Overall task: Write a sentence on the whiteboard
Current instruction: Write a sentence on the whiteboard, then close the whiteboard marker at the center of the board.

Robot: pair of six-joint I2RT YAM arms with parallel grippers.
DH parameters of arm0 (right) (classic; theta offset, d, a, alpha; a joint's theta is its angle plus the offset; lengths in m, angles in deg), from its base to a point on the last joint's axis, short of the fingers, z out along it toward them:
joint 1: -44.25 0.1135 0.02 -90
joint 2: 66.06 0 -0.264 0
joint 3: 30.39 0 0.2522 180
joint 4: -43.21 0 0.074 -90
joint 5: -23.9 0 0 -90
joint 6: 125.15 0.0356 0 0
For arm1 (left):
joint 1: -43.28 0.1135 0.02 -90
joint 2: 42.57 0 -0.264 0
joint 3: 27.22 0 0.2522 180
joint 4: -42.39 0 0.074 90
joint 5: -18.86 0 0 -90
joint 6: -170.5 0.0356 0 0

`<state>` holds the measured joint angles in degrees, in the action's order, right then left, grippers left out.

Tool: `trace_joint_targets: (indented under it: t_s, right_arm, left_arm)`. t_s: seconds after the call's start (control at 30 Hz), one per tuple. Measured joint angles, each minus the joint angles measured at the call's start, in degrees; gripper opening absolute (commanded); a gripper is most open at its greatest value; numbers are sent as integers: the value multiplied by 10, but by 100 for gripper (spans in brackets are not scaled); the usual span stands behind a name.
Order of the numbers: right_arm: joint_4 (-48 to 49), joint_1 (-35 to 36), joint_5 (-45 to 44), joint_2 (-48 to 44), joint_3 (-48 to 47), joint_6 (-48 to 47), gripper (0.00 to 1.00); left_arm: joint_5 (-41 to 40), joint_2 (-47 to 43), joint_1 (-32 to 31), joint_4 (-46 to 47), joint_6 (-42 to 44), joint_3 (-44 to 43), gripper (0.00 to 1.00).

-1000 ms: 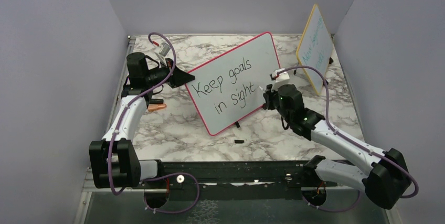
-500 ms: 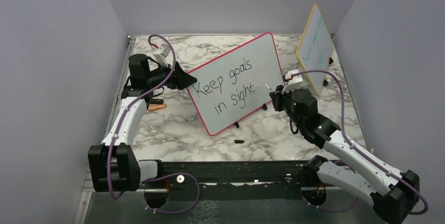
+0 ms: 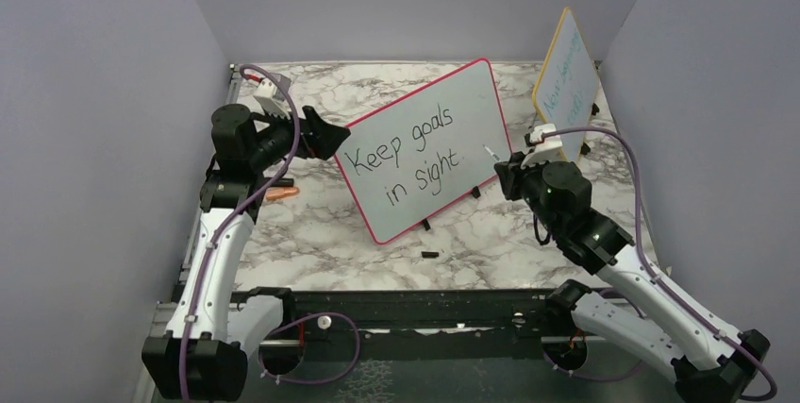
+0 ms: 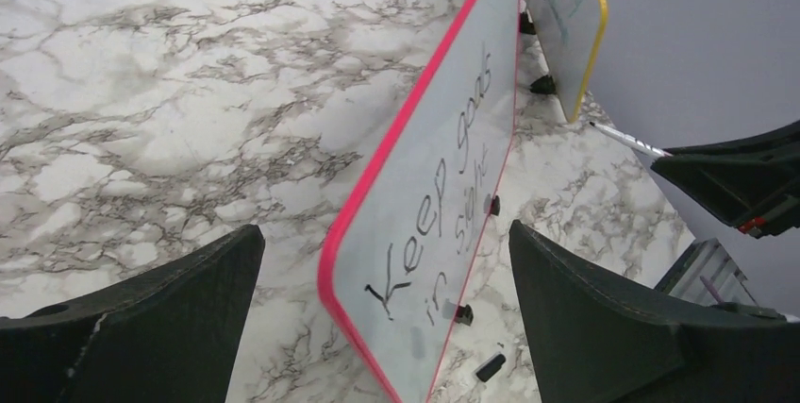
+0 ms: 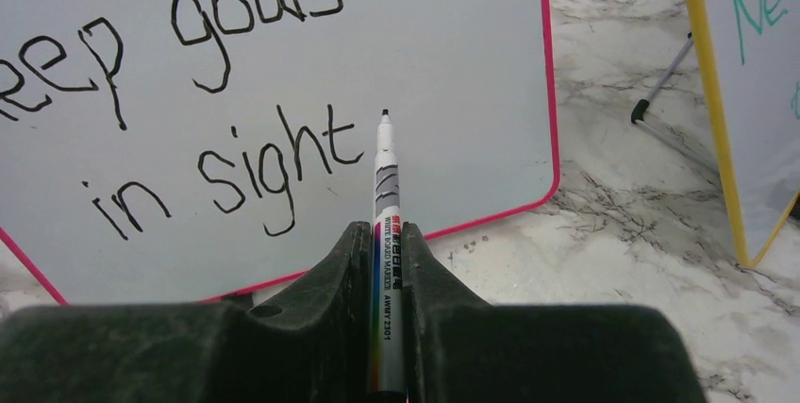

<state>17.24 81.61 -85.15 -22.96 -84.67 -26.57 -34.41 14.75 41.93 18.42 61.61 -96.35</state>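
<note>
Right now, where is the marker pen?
The marker is clamped in the right gripper, right of centre in the top view, its tip pointing at the whiteboard just after the word sight.

Left arm (image 3: 222, 243), right arm (image 3: 651, 282): white links, black joints, purple cables (image 3: 358, 346), black pincer fingers (image 4: 141, 327).

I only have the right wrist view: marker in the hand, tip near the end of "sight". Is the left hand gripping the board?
Observer: No. The left hand is open, its fingers either side of the whiteboard, not touching it.
Operator: My frame cuts the first word. Is it whole?
Observer: Yes, the sentence begins with a full "Keep".
Operator: Anything loose on the table?
Observer: A small black piece lies in front of the whiteboard.
</note>
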Motion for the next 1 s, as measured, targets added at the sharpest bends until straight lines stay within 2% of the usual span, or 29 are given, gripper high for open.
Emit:
trace_joint_targets:
  t_s: [0.3,0.5,0.63,0.8,0.83,1.0]
  right_arm:
    - [-42,0,-6,-43,-15,0,0]
    - [-53,0,-17,-77,-16,0,1]
    - [-60,0,-24,-90,-16,1,1]
    - [-68,0,-26,-101,-16,5,1]
    - [-70,0,-26,-101,-16,6,0]
    - [-76,0,-26,-108,-16,9,1]
  left_arm:
    - [-49,-71,-119,-78,37,-21,97]
    - [-59,-105,-175,-102,41,28,96]
    - [-98,-88,-248,-111,35,58,94]
    - [-174,-48,-375,-99,23,82,91]
    - [-195,-32,-410,-90,22,89,91]
    - [-271,38,-503,-70,24,94,89]
